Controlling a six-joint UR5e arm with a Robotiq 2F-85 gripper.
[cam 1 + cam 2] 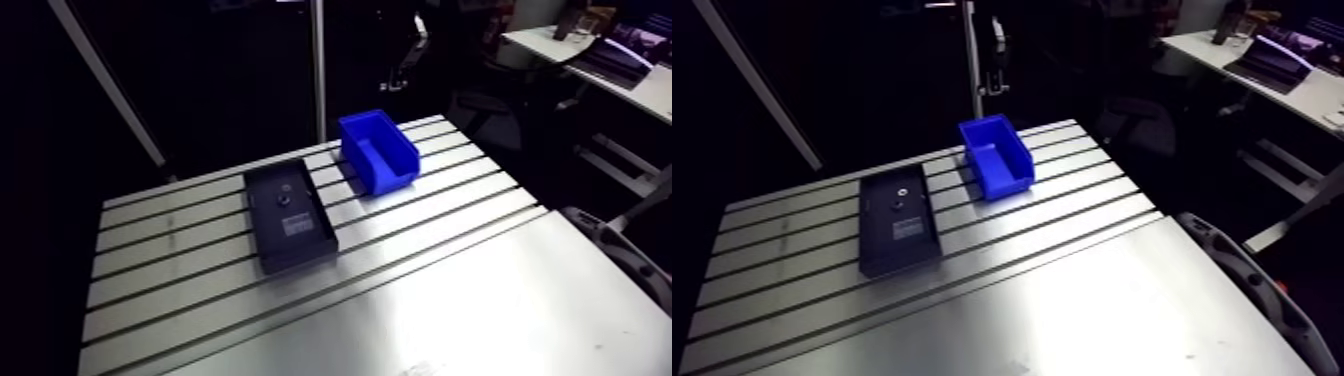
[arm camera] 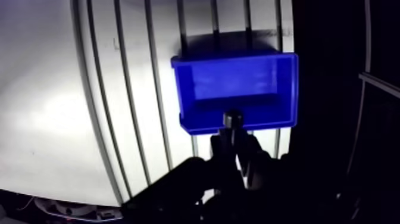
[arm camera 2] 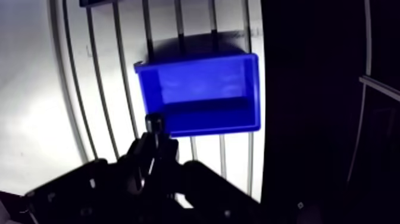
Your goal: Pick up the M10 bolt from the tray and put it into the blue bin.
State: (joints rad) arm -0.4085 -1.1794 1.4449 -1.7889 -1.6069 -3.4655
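A slotted aluminium table (image 1: 180,290) fills the arm view, its long grooves running side by side across the top. A smooth, ungrooved metal plate (image 1: 480,300) takes up the nearer side, and light glares off the bare metal. A shallow black tray (image 1: 300,252) lies flat across several slots, lengthwise across the grooves, with a pale label (image 1: 297,226) and a small round part (image 1: 285,200) inside it. Just beside the tray, apart from it, stands the blue bin (image 1: 392,176), open side up. In the wrist view, the gripper (image 2: 233,134) hangs over the table with its two dark fingers (image 2: 221,144) clamped on the M10 bolt (image 2: 233,118). The bolt's grey end juts out past the fingertips and shows against the bin's near wall.
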